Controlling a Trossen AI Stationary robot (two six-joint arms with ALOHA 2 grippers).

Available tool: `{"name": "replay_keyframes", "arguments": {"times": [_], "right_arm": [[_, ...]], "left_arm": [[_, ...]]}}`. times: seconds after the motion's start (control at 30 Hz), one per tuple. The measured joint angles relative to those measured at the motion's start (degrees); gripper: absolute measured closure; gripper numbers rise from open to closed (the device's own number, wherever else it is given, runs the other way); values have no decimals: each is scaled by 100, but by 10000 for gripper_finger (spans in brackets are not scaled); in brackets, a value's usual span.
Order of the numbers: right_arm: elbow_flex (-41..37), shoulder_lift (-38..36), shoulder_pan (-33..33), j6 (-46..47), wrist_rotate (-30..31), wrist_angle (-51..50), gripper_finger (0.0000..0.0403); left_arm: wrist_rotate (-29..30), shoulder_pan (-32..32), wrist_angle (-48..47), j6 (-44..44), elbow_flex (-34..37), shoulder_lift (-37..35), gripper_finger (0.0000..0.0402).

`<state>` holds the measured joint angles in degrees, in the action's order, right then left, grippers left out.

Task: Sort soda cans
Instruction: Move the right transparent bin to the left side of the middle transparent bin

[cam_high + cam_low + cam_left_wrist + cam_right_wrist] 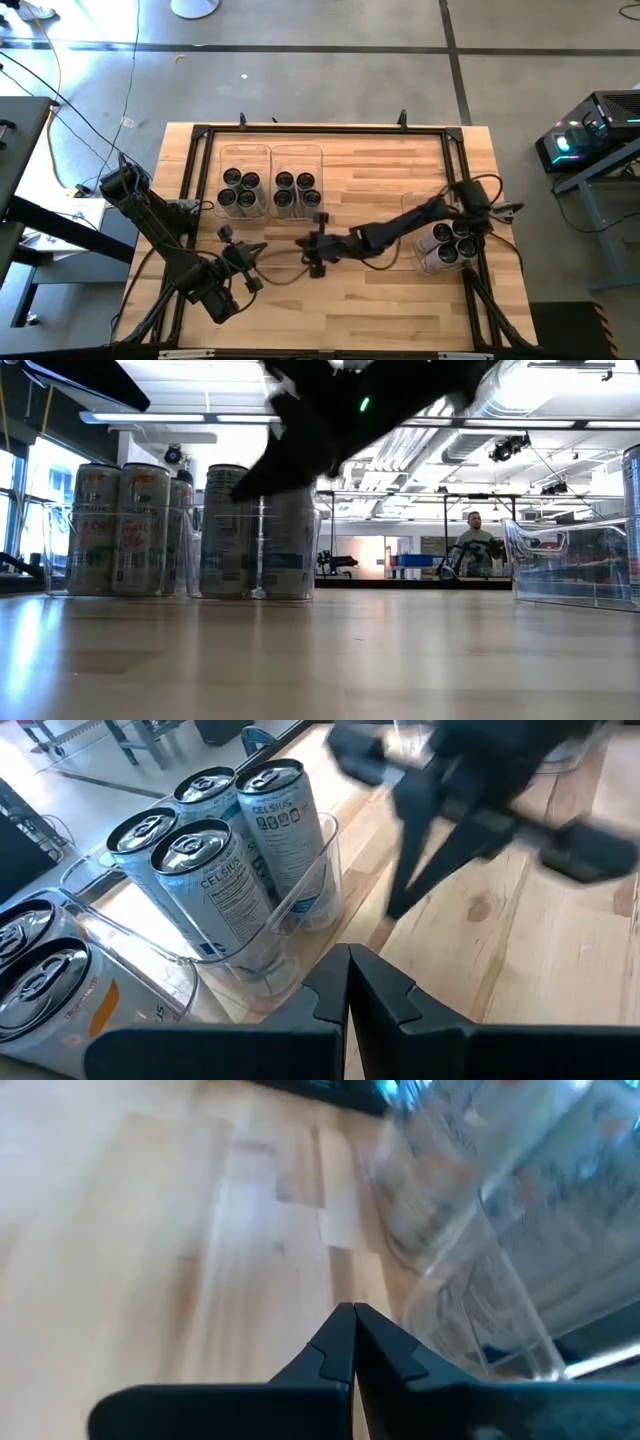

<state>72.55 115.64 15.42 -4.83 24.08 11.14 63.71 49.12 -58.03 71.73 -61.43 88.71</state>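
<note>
The left gripper (250,268) sits about midway between the table's (380,160) front and back edges, left of centre, its fingers (375,995) pressed together on nothing. Just beyond it, toward the middle of the table, the right gripper (318,243) hangs at the end of its outstretched arm, fingers likewise closed and empty.

Past both, toward the back edge, two clear bins stand side by side. The left bin (245,158) holds four soda cans (240,190); their sides show orange-red lettering in the low view (too small to read). The right-hand bin (297,156) holds four more cans (296,190), silver with blue print, and the left wrist view reads "CELSIUS" (232,880) running down their sides. Every one of these stands upright, long axis vertical, dark tops with pull tabs facing up.

At the table's right edge a third clear bin (418,210) holds another four cans (452,243), tops up as well; their labels cannot be read.
</note>
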Motion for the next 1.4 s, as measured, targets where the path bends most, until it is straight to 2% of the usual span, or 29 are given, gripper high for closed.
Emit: {"name": "replay_keyframes", "arguments": {"times": [0.17,0.33,0.43,0.6,0.7,0.8,0.9,1.03,1.23,1.4], "right_arm": [[2,-857,407,99,402,-1403,403],[2,-2084,907,1070,437,-3560,391],[2,-2772,1218,1942,-32,-4803,362],[2,-3514,1793,3636,-1338,-6060,277],[2,-3590,2210,4519,-2055,-6505,247],[0,-3497,2599,5510,-2393,-6966,247],[-5,-3333,3003,6377,-2459,-7348,258],[-8,-3128,3462,7036,-2328,-7736,274],[-8,-2792,3657,7269,-2073,-8359,285],[-8,-2619,3554,6721,-1873,-8495,286]], "left_arm": [[-28,0,131,-168,0,2,401],[-38,2,230,-448,0,2,401],[-8,2,233,-488,0,2,401],[1,2,246,-463,0,2,401],[3,2,244,-455,0,2,401],[1,2,242,-486,0,2,401],[-1,2,237,-491,0,2,401],[-1,2,222,-497,0,2,401],[-3,2,220,-558,0,2,401],[-6,2,220,-558,0,2,401]]}}
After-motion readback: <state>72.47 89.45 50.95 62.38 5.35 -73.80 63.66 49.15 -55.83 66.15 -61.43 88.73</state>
